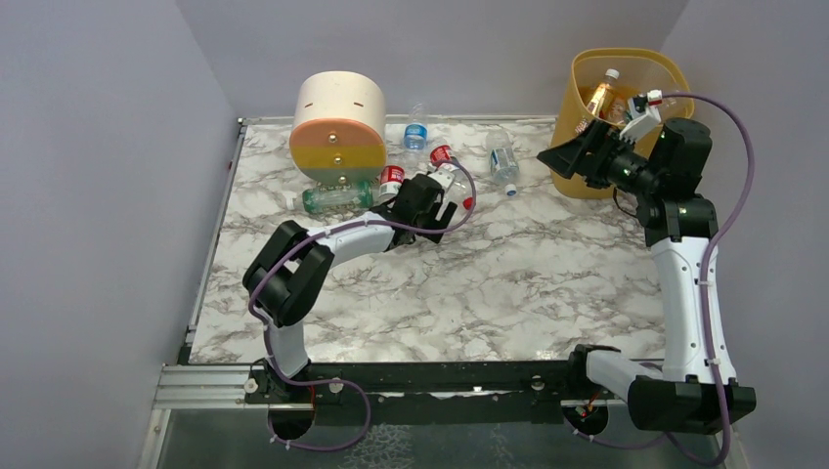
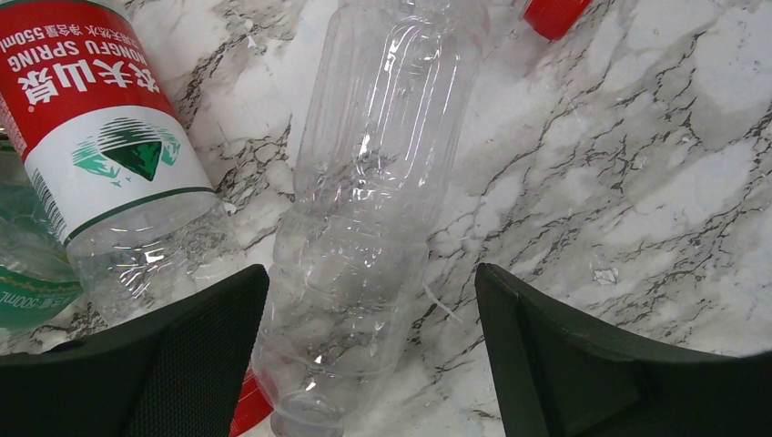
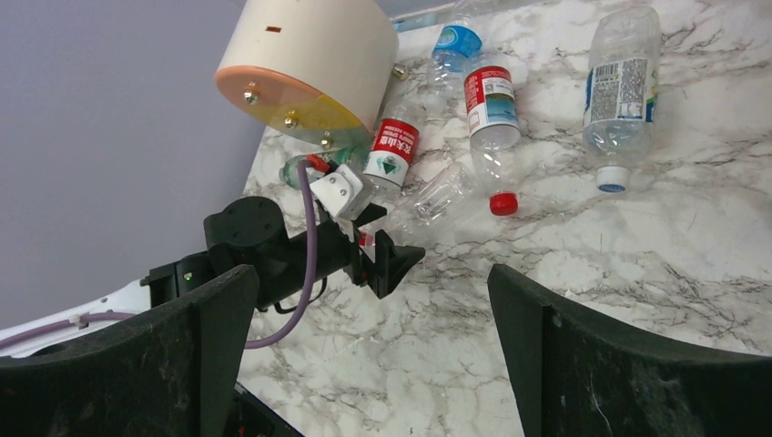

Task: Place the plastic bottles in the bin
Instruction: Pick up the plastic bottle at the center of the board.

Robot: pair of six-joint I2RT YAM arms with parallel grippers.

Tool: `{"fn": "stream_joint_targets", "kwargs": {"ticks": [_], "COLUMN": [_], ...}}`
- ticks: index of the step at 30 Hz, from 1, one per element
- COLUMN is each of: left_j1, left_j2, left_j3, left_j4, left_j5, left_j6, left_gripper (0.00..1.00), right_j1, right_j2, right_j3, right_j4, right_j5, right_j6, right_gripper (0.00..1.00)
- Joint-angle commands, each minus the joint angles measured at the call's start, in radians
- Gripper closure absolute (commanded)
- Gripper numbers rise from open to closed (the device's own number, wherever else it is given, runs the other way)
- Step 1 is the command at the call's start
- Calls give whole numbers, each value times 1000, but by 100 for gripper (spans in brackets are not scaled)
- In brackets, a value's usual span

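A clear unlabelled plastic bottle [image 2: 373,182] lies on the marble table between the fingers of my left gripper [image 2: 371,273]. The jaws are open around its lower body: the left finger [image 2: 182,355] is close against it and the right finger [image 2: 564,355] stands apart. A red-labelled bottle [image 2: 100,137] lies just to its left. More bottles lie nearby: a green one [image 1: 337,198], a blue-labelled one [image 1: 417,132] and a blue-capped one [image 1: 503,161]. The yellow-orange bin [image 1: 675,73] at the far right holds several bottles. My right gripper [image 1: 562,156] hangs open and empty beside the bin's left wall.
A round cream, orange and yellow drawer unit [image 1: 337,122] lies at the back left, with bottles against its base. Grey walls close in the table on three sides. A black rail [image 1: 420,376] runs along the near edge.
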Motion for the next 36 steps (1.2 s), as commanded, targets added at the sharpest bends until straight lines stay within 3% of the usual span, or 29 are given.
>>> {"fn": "stream_joint_targets", "kwargs": {"ticks": [1,9,30,36], "left_j1": [5,1,-27,-27], "left_j2": [12,4,-37,-83], "left_j3": [-2,-67,-140,-154], "left_j4": [32,30,9,3], "left_j5": [38,85,117,126], "left_j6": [-1,-71,-117,-125], "left_gripper": [13,30,22,44], "right_j1": [2,3,3,2], "right_j2": [-19,-14,-19,-24], "right_j3": [-13,-44,-93,-101], "right_j4": [33,53,67,65], "right_j5": [-34,-44,-74,-75], "right_j6": [-15,-10,-1,-1], "right_gripper": [0,0,0,0]}}
